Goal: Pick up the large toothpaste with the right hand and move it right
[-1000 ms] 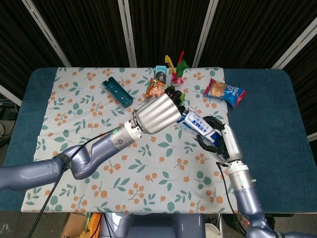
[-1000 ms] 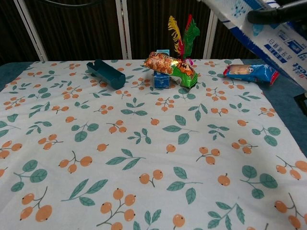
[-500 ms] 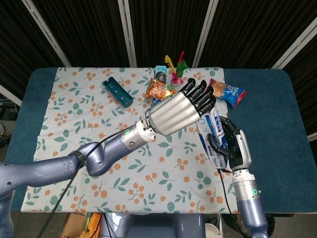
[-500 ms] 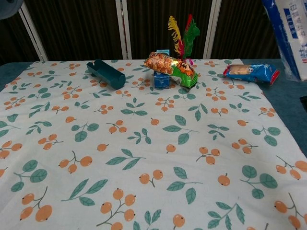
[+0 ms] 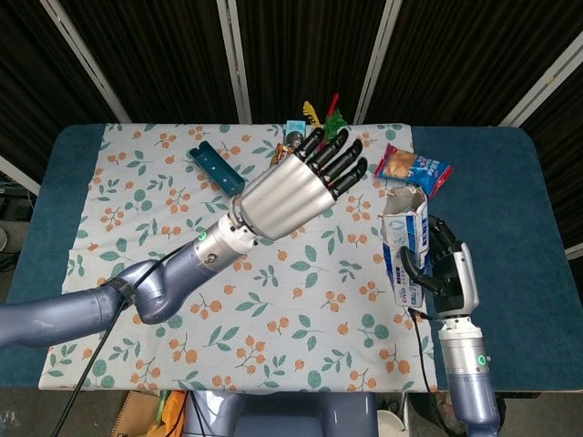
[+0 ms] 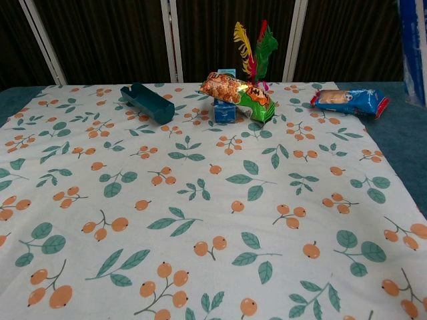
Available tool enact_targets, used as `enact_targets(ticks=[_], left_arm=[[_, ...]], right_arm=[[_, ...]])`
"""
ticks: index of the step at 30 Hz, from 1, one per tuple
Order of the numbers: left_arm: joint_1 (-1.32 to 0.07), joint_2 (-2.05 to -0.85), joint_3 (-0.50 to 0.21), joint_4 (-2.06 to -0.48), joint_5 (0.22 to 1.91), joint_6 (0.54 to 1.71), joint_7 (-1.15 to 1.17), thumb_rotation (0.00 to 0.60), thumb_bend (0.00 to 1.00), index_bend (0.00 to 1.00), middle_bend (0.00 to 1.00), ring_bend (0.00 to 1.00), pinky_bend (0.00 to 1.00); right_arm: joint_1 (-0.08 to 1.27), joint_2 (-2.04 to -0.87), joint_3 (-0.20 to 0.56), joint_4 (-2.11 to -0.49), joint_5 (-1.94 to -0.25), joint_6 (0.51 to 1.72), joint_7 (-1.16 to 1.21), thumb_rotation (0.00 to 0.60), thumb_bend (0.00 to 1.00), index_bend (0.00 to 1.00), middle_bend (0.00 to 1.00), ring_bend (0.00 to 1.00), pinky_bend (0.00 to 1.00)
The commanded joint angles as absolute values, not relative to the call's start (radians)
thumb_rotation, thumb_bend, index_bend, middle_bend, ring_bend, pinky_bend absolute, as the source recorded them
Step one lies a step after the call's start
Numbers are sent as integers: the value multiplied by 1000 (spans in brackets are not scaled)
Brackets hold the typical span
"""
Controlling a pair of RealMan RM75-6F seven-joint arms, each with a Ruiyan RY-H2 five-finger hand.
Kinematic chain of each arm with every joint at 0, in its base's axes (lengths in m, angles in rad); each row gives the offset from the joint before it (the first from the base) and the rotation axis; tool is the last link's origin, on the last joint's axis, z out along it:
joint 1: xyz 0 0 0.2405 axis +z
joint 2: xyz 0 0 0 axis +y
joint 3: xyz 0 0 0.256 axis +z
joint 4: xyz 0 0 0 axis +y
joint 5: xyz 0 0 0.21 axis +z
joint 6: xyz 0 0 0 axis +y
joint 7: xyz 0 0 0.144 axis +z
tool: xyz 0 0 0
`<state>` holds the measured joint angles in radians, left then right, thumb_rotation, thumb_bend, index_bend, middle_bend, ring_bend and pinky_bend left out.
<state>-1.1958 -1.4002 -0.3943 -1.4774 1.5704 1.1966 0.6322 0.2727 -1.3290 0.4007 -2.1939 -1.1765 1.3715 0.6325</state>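
The large toothpaste (image 5: pixel 404 248), a white and blue box, stands nearly upright above the right edge of the floral cloth. My right hand (image 5: pixel 448 273) grips it from the right side, fingers wrapped around its lower half. In the chest view only a blue and white strip of the toothpaste (image 6: pixel 413 47) shows at the upper right corner, and neither hand shows there. My left hand (image 5: pixel 296 188) hovers high over the middle of the table, fingers straight and spread, holding nothing.
A teal box (image 5: pixel 217 168) lies at the back left. At the back middle sit an orange snack bag (image 6: pixel 235 89), a small blue box (image 6: pixel 225 111) and a feather toy (image 6: pixel 252 39). A blue snack packet (image 6: pixel 348 101) lies back right. Bare blue table (image 5: pixel 510 209) lies beyond the cloth.
My right hand carried the toothpaste rightward and turned it from tilted to nearly upright. My left hand let go of it, swung toward it, then drew back left, fingers spread.
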Motion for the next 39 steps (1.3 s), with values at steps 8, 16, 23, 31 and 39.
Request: enact_targets(ticks=[8,16,23,31,39], left_arm=[[-844,-1201,-151,-1716,1606,1405,515,600,6,271,244,246,364],[-579,-1143,17,-1776,1591,1579,408,600,5,271,249,244,360],[-404,-1140,111,-1710,1556,1663,263,600,6,257,236,223,339],[-313,-1163,138,-1655,1538,1661,166,600,6,247,227,220,328],[-289,-1167,129,-1649,1557,1635,139,600,5,217,185,181,274]], right_arm=[[292,-1267,290,-2008,-1114,1268,372,600,394,430,467,405,326],[328,-1313,183,-1918,-1087,1225,97,600,394,430,467,406,326],[353,-1445,131,-1860,-1024,1254,-128,600,394,430,467,406,326],[368,-1600,83,-1792,-992,1282,-307,600,393,379,457,372,284],[394,-1635,62,-1812,-993,1251,-403,600,394,0,66,0,23]])
